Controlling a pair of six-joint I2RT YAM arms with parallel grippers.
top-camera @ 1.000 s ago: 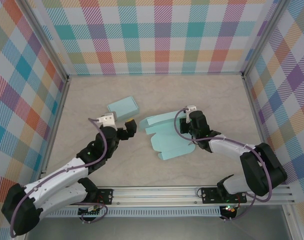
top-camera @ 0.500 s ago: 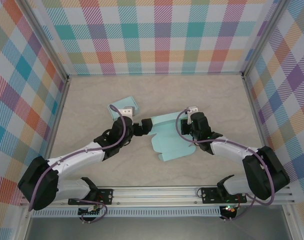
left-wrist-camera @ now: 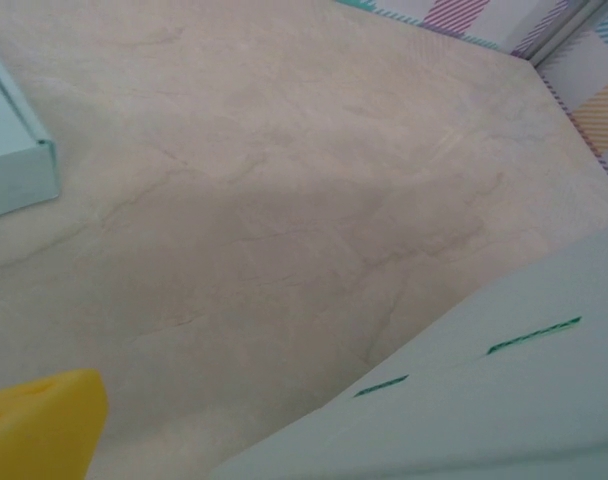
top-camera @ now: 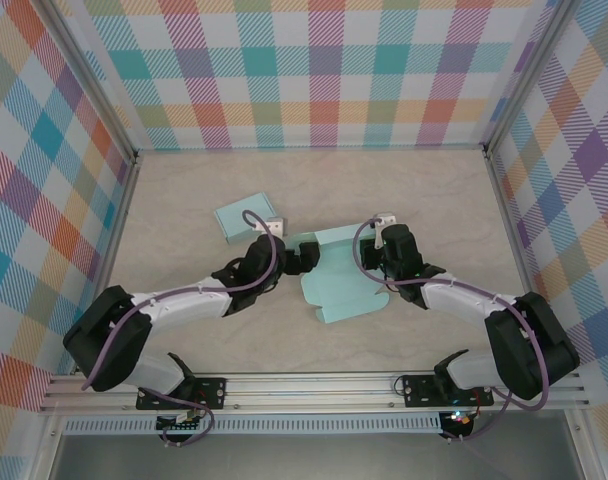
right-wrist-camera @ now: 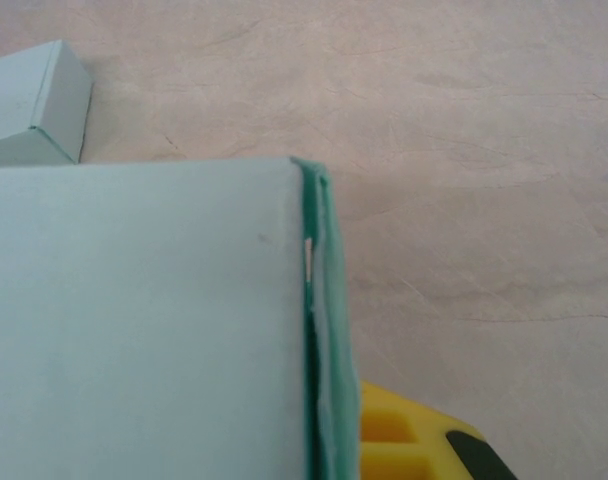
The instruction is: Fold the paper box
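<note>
Inward both arms reach, left pincer apart by paper box, right pincer clamping it.

On my top feed I see a pale, marbled desk boxed in by walls papered in bright plaid of teal, orange, purple and pink. Grey metal posts run down the corners where the walls meet. A silver slotted rail runs across the near edge of the desk. Toward the back left a small folded box, light blue, lies flat on the desk with one corner turned toward the back wall. My left wrist feed catches an end of it at the left border, and my right wrist feed shows a corner at the upper left, with bare desk beyond.
</note>
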